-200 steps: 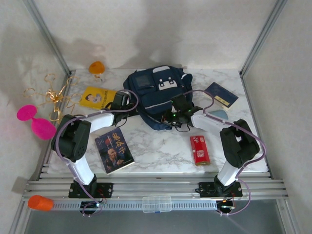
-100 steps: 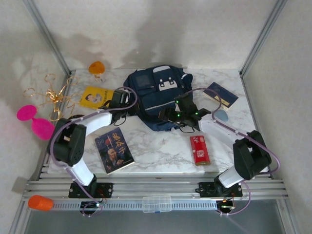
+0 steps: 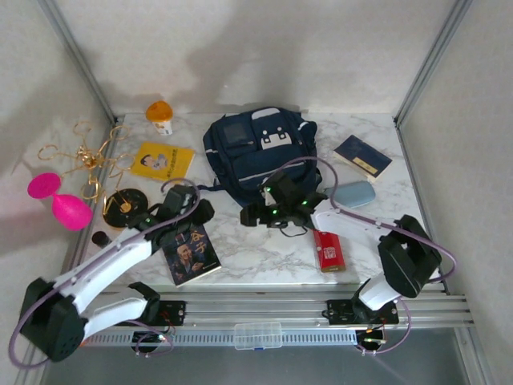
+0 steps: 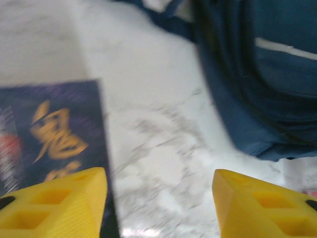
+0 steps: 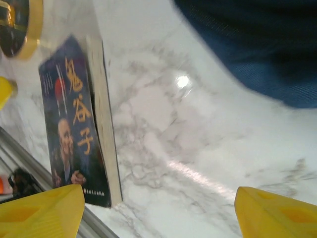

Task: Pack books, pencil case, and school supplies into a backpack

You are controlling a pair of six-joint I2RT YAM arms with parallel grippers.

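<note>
The navy backpack (image 3: 260, 152) lies at the back middle of the table, and its edge shows as the backpack (image 4: 257, 74) and the backpack (image 5: 257, 44) in both wrist views. The books lie apart: a yellow book (image 3: 162, 160), a dark portrait book (image 3: 190, 253) (image 4: 49, 134) (image 5: 74, 124) and a navy book (image 3: 362, 156). The blue-grey pencil case (image 3: 350, 194) lies right of the backpack. The red box of school supplies (image 3: 329, 247) sits nearer the front. My left gripper (image 3: 197, 212) (image 4: 158, 208) hangs open over bare marble between the dark book and the backpack. My right gripper (image 3: 250, 215) (image 5: 158, 218) is open and empty, just below the backpack.
A black-and-gold disc (image 3: 123, 202) (image 5: 17, 25) lies left of the dark book. An orange capped object (image 3: 160, 115) stands at the back left, with gold chains (image 3: 80, 156) and a pink object (image 3: 56, 199) beyond the table's left edge. Metal rails (image 3: 256, 309) run along the front.
Both grippers have opened and drawn back from the backpack toward the front. The left arm's elbow has swung out to the near left. The pencil case is now uncovered.
</note>
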